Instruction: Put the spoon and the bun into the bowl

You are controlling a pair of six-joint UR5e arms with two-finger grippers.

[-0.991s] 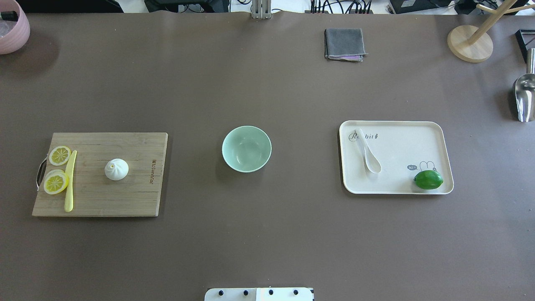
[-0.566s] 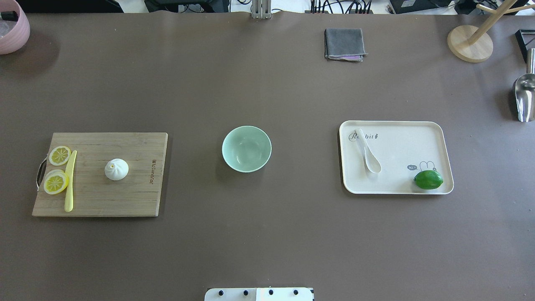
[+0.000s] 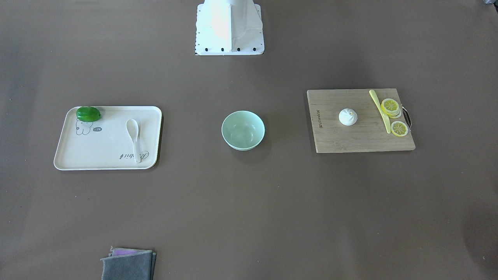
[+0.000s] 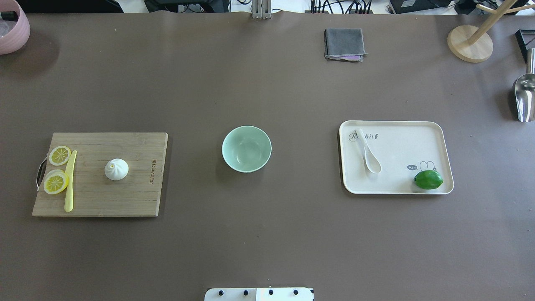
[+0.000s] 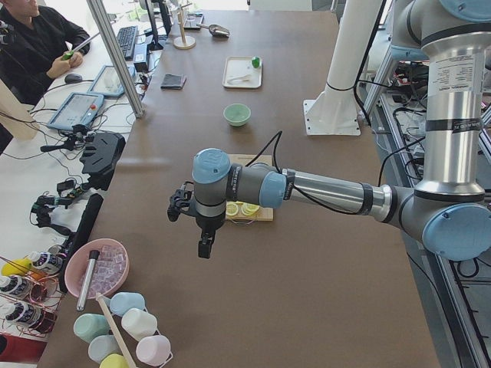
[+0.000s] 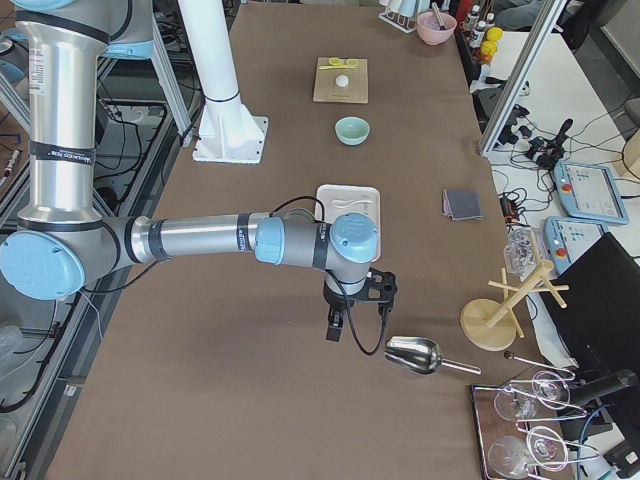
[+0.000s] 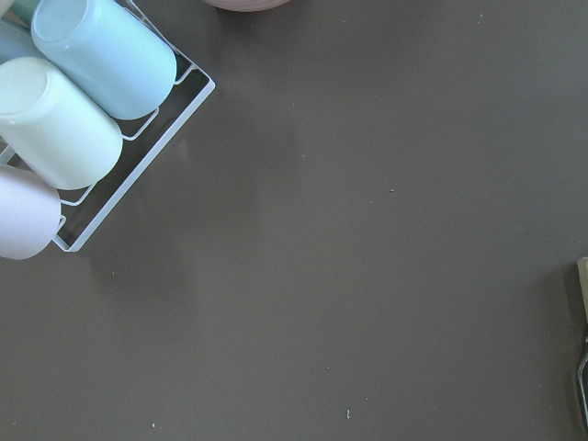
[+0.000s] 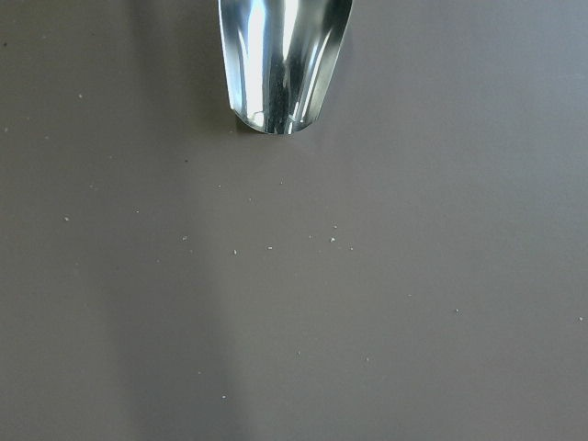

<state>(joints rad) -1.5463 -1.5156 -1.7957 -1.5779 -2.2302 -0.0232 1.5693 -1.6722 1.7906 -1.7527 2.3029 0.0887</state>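
The mint-green bowl stands empty at the table's middle. The white bun sits on a wooden cutting board to its left. The white spoon lies on a cream tray to its right. Neither gripper shows in the overhead or front views. The left gripper shows only in the exterior left view, beyond the board's end. The right gripper shows only in the exterior right view, past the tray near a metal scoop. I cannot tell whether either is open or shut.
Lemon slices and a yellow knife lie on the board, a lime on the tray. A grey cloth, a wooden stand and a pink bowl sit at the far edge. Cups in a rack lie under the left wrist.
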